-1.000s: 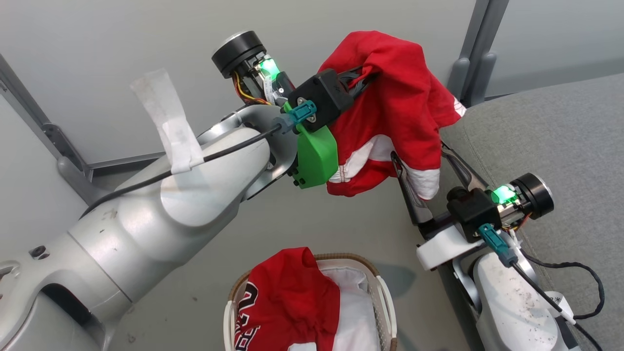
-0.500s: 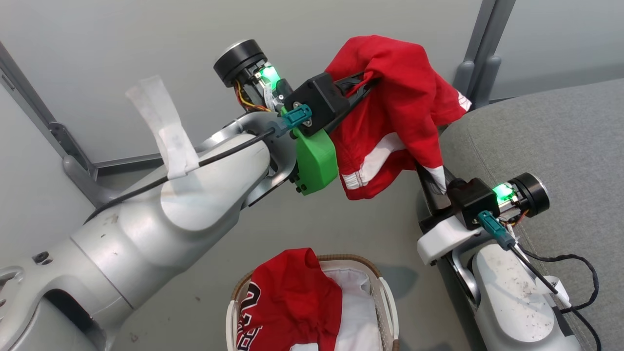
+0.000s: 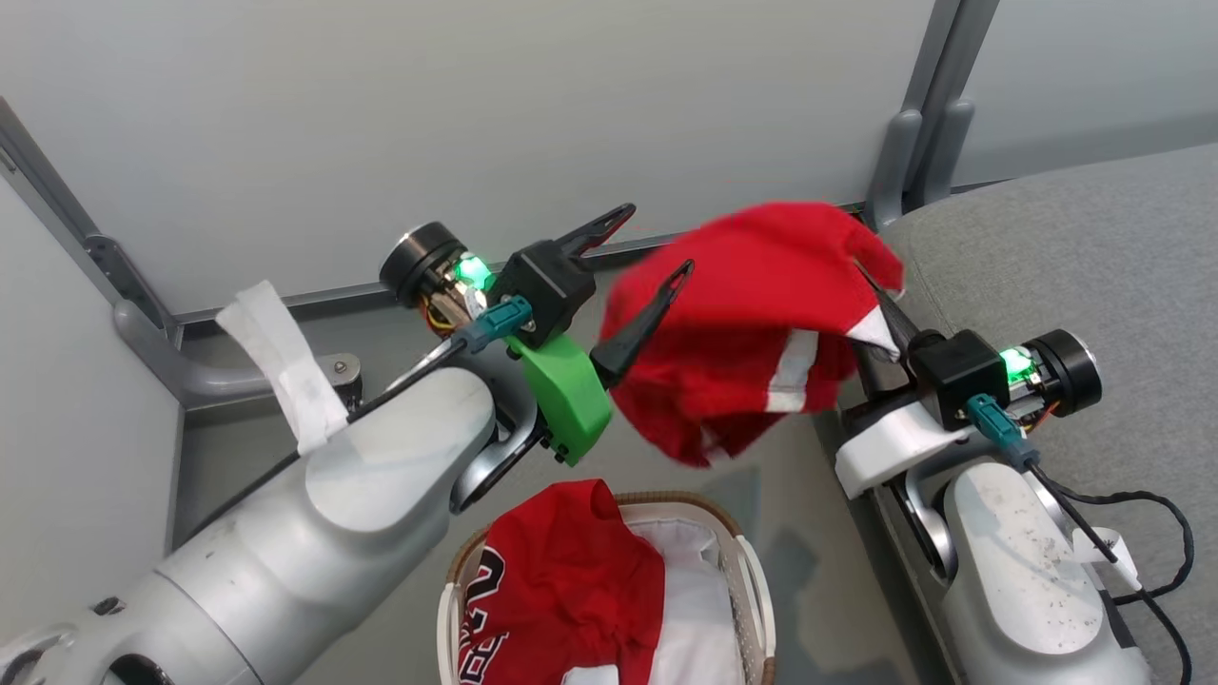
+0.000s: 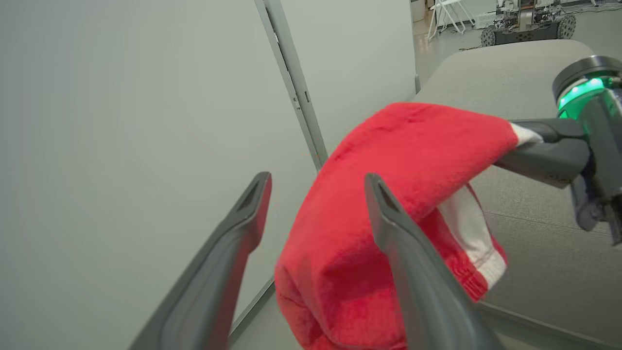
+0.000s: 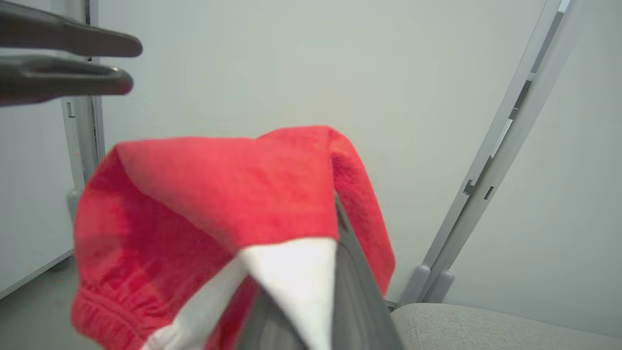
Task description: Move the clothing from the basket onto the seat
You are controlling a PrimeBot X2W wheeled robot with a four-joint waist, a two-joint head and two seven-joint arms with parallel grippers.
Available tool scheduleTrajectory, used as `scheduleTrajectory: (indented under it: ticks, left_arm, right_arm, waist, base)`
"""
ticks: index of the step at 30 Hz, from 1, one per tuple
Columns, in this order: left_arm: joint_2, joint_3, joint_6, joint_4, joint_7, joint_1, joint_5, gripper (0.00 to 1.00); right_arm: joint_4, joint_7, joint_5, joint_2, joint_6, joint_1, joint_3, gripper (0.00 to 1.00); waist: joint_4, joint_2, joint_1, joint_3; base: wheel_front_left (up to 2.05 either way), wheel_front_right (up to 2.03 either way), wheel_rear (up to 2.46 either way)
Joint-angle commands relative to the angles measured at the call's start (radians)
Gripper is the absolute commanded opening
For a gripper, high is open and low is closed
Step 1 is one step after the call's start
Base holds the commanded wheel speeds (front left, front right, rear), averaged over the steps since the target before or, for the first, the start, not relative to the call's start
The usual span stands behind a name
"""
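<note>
A red garment with white trim (image 3: 752, 333) hangs in the air beside the grey seat (image 3: 1047, 266), over the floor. My right gripper (image 3: 874, 314) is shut on its right end, the fingertips buried under cloth; the right wrist view shows the fabric (image 5: 209, 194) draped over them. My left gripper (image 3: 657, 238) stands open just left of the garment, and in the left wrist view (image 4: 318, 181) the cloth (image 4: 413, 146) lies behind its right finger. Below, a second red jersey with numerals (image 3: 561, 580) lies in the white basket (image 3: 752, 571).
A pale wall with grey metal posts (image 3: 913, 95) runs behind the arms, meeting the seat's rounded corner. Bare grey floor (image 3: 790, 533) lies between basket and seat. A black cable (image 3: 1132, 533) trails over the cushion by my right forearm.
My left gripper has opened, let go of the red garment and dropped lower and to the left. The garment now sags from the right gripper alone, lower than before.
</note>
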State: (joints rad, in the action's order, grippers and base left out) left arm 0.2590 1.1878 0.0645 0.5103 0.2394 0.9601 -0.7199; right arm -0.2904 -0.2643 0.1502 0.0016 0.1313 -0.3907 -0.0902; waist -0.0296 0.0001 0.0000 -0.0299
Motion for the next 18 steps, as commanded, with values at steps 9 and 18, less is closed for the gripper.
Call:
scheduleTrajectory:
  ticks: [9,18]
  left_arm:
    - [-0.036,-0.09,-0.042,-0.009,0.027,-0.205,-0.006,1.0]
    - [-0.07,-0.259,-0.036,-0.056,0.025,-0.439,0.103,1.0]
  right_arm:
    - [0.015,-0.001,0.016,-0.004,-0.001,0.023,0.075,0.0]
    - [0.023,-0.001,0.026,-0.004,-0.001,0.082,0.182,0.0]
  waist:
    - [-0.002,-0.0001,0.0,0.004]
    - [0.011,-0.0001,0.0,-0.002]
  base:
    - [0.0,0.0,0.0]
    - [0.0,0.0,0.0]
